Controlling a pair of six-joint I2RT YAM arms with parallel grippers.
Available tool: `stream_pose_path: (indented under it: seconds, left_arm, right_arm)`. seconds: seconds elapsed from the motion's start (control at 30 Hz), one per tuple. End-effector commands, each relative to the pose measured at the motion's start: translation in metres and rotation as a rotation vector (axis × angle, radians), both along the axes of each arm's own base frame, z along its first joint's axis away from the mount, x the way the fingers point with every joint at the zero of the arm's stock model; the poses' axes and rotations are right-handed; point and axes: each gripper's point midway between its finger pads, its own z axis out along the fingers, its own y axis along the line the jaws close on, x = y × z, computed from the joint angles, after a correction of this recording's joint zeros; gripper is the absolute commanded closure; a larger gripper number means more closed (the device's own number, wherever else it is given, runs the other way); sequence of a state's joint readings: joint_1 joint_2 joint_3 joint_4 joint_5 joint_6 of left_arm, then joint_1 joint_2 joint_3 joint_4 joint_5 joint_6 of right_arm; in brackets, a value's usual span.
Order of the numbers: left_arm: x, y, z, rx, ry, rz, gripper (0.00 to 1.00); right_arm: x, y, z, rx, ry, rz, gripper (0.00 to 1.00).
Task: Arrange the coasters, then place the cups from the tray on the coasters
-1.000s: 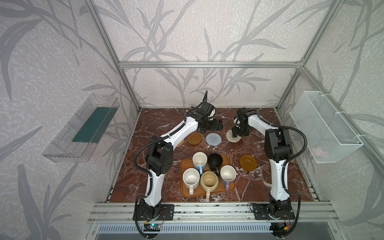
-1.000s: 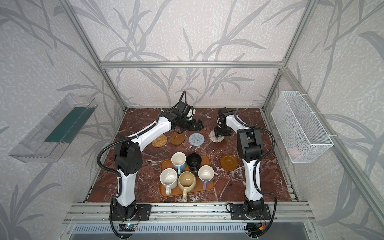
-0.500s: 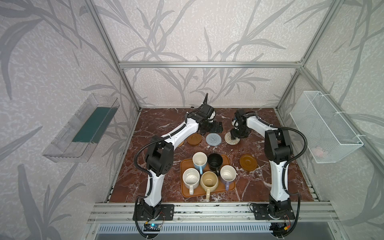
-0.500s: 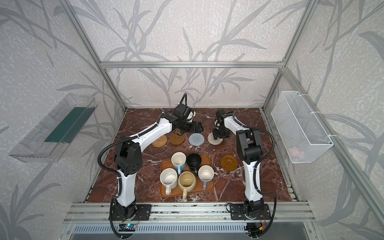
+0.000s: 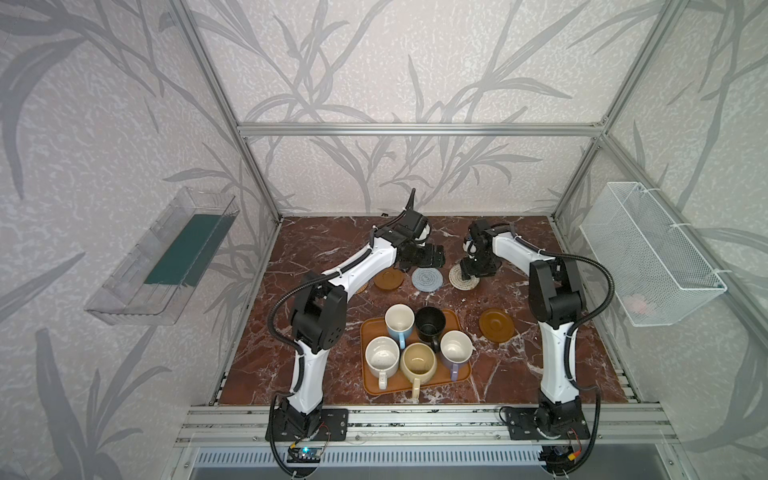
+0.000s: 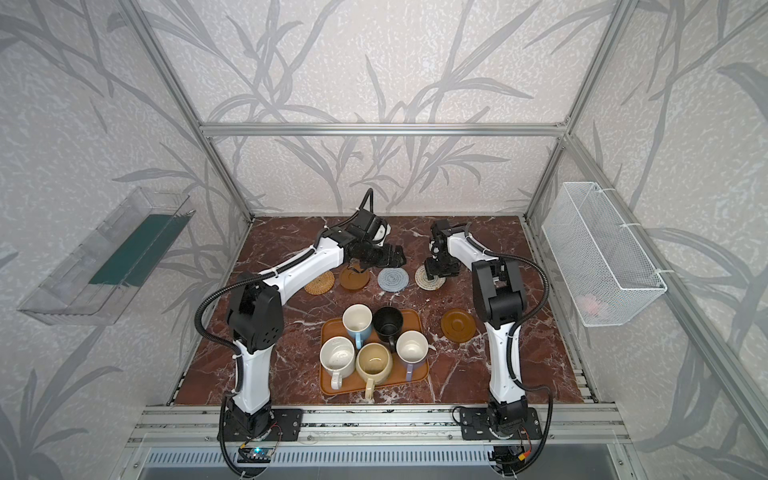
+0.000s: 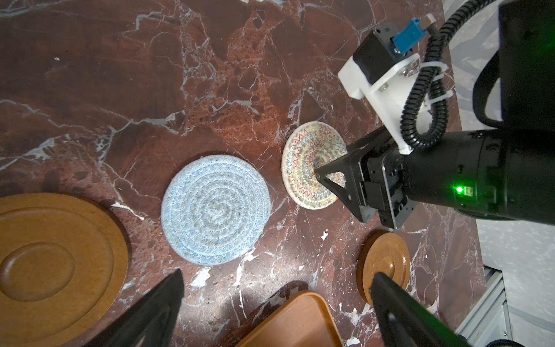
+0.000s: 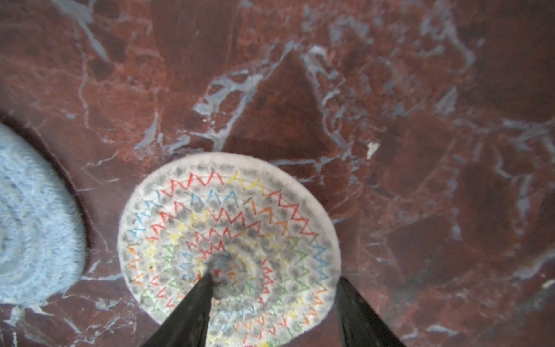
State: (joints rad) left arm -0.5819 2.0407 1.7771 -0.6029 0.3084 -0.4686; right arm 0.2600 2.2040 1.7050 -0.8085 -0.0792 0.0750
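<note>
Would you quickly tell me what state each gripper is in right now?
Left gripper: open, holding nothing.
Right gripper: open, one finger on the cream coaster, gripping nothing.

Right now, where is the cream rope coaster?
In both top views the cream rope coaster lies on the table toward the back, right of the grey-blue coaster, with the right gripper over its right edge.

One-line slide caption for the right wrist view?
Right pincer open over the cream rope coaster on the marble table, one fingertip at its centre, blue coaster beside it.
</note>
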Motion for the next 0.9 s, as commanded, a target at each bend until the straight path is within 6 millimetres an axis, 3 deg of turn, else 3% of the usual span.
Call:
stream_pose_path:
  seconds: [0.0,0.4,0.87]
  left_arm:
    - [-0.004,-0.002,0.023,-0.033,-0.036,0.0,0.01]
    - [-0.004,0.0,0.023,-0.031,-0.036,0.003,0.01]
    - [0.001,0.002,0.036,-0.019,-0.066,0.008,0.01]
  right_arm:
    - [-0.021,0.001,-0.005,-0.016,0.063,0.015,0.37]
    - [-0.017,0.002,0.002,-0.013,0.037,0.011,0.37]
    - [0.008,0.007,0.055,0.013,-0.097,-0.007,0.26]
